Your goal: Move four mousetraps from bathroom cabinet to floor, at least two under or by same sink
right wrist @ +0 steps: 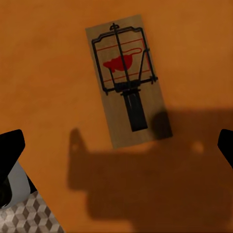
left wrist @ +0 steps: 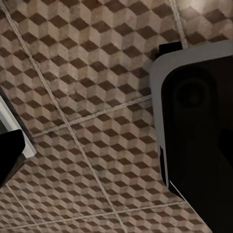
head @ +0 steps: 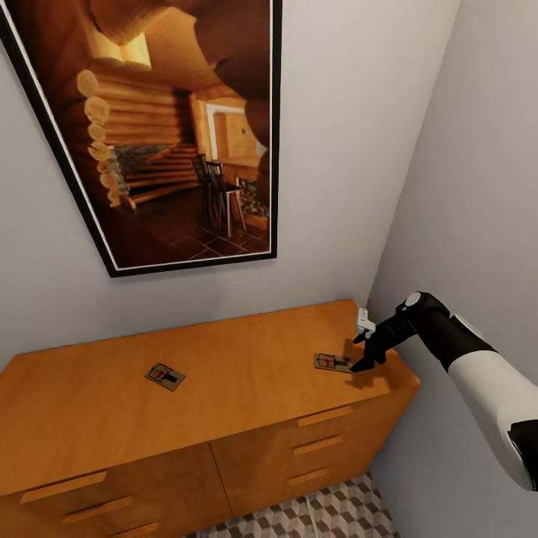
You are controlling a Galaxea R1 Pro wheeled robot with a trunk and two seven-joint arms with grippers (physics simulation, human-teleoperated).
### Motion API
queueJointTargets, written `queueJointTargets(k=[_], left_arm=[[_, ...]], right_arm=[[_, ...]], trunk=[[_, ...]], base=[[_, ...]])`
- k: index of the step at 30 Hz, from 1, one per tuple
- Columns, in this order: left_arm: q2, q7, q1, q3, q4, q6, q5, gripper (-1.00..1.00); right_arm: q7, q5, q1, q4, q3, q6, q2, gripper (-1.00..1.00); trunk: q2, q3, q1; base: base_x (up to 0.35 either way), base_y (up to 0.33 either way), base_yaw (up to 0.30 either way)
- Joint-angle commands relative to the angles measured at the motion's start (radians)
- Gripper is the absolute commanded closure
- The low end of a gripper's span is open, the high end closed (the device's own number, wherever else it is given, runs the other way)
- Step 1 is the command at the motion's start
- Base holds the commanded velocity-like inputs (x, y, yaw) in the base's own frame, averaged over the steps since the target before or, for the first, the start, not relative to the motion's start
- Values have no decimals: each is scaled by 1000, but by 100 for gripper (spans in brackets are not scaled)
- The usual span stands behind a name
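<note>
Orange-brown wood fills the lower half of the head view: the cabinet [head: 224, 373], its flat top bearing two mousetraps. One trap [head: 165, 376] lies toward the left of the top, well apart from the other trap [head: 332, 363], which sits near the right end. The right gripper [head: 365, 351] hangs just beside that second trap, at its right edge, fingers pointed down. In the right wrist view the same trap [right wrist: 125, 80] lies flat on the wood, and the two dark fingertips stand wide apart, with nothing between them.

The step in hand looks like picking up this trap. To do it well, the gripper likely needs to shift over the board so the fingers straddle its narrow width, then come down square, since a thin board lying flat offers little edge to grip.

The drawers [head: 314, 441] are shut, so their contents cannot be told.

The left wrist view looks down on the cube-patterned floor [left wrist: 87, 97]; whether the left gripper is wide or closed, I cannot tell.
</note>
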Motion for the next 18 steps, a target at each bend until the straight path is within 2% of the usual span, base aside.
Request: queueJointTargets(k=[1, 18], left_arm=[[-1, 0, -1, -9, 4, -7, 10, -100], [-1, 0, 8, -9, 4, 31, 10, -100]], right_arm=[[3, 0, -1, -2, 3, 11, -1, -100], [4, 0, -1, -7, 2, 11, 2, -100]], trunk=[[-1, -2, 0], [-1, -4, 0]], base=[[0, 0, 0], [0, 0, 0]])
